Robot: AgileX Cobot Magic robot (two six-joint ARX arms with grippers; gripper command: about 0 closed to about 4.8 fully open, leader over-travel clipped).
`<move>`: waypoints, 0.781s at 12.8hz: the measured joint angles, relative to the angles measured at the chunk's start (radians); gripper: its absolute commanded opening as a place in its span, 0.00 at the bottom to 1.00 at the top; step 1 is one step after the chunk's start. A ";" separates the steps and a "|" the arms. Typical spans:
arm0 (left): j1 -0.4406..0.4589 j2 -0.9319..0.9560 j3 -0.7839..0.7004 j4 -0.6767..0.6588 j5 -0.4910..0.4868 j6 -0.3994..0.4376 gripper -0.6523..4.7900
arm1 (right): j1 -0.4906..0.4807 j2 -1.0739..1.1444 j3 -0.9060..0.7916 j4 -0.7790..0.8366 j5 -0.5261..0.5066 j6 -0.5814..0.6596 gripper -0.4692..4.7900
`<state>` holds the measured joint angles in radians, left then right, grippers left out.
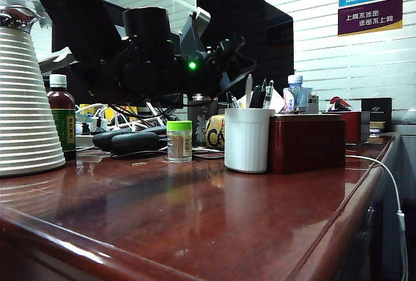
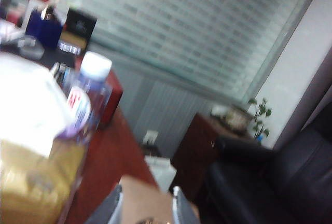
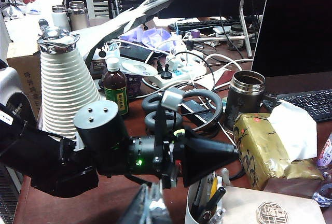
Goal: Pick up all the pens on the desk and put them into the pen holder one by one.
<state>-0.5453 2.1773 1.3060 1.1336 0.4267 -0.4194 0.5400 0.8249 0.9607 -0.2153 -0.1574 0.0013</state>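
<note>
The desk (image 1: 214,222) is shiny and red-brown. The white ribbed pen holder (image 1: 246,140) stands on it, right beside a dark red box (image 1: 307,143). Pens (image 1: 268,93) stick up out of the pen holder. A small green-capped bottle (image 1: 179,140) stands to its left, and a big white jug (image 1: 25,108) is at the far left.

The left gripper (image 3: 205,156) hangs just above the pen holder; it is partly open. The right gripper (image 3: 150,203) is closed and holds nothing, up over the desk near the pen holder.
</note>
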 measured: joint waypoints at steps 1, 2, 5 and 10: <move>0.000 -0.001 0.000 0.019 0.000 0.000 0.35 | 0.000 0.000 0.000 0.000 0.000 0.000 0.08; 0.000 -0.001 0.000 0.020 0.000 0.000 0.35 | 0.000 0.000 0.000 0.000 0.000 0.000 0.08; 0.011 -0.005 0.000 0.084 -0.020 0.000 0.35 | 0.000 0.000 0.000 0.000 0.004 0.000 0.08; 0.112 -0.095 0.284 -0.687 -0.090 -0.076 0.35 | 0.000 -0.003 0.000 -0.002 0.004 0.000 0.08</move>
<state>-0.4335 2.0819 1.5902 0.4469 0.3363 -0.4957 0.5400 0.8215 0.9607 -0.2172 -0.1532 0.0013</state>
